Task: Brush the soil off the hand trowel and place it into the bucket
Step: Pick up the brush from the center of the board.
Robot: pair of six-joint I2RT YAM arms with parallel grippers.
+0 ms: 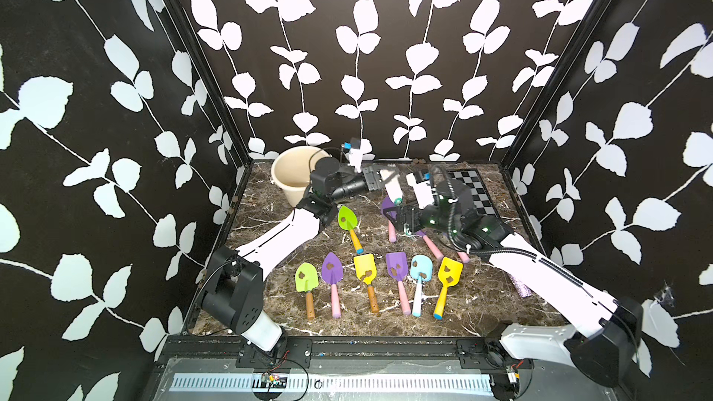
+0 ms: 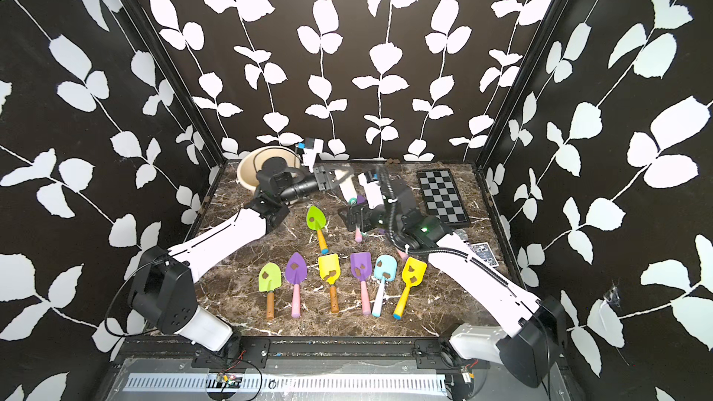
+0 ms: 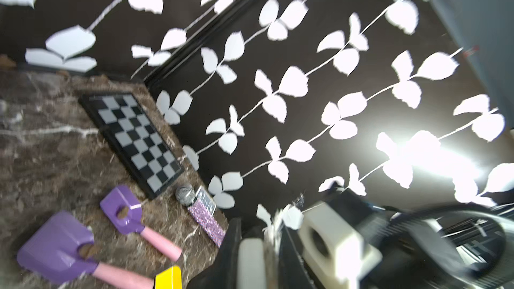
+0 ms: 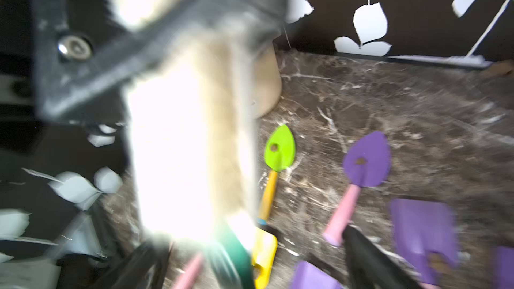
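Observation:
My left gripper (image 1: 387,177) is shut on a white brush (image 1: 394,189) with a green end, held above the table's middle back. In the left wrist view the white handle (image 3: 250,259) sits between the dark jaws. My right gripper (image 1: 397,216) stands open just below the brush's green end, over a purple hand trowel (image 1: 387,205) with a pink handle. In the right wrist view the blurred brush (image 4: 172,162) fills the front, and nothing is clamped between the spread fingers (image 4: 370,259). Soil clumps (image 1: 396,270) lie on several trowel blades. The cream bucket (image 1: 287,171) stands at the back left.
A green trowel (image 1: 347,219) lies mid-table; a row of several coloured trowels (image 1: 364,268) lies nearer the front. A chessboard (image 1: 472,189) sits at the back right, with a microphone (image 3: 185,194) and a card deck (image 2: 482,254) by the right wall.

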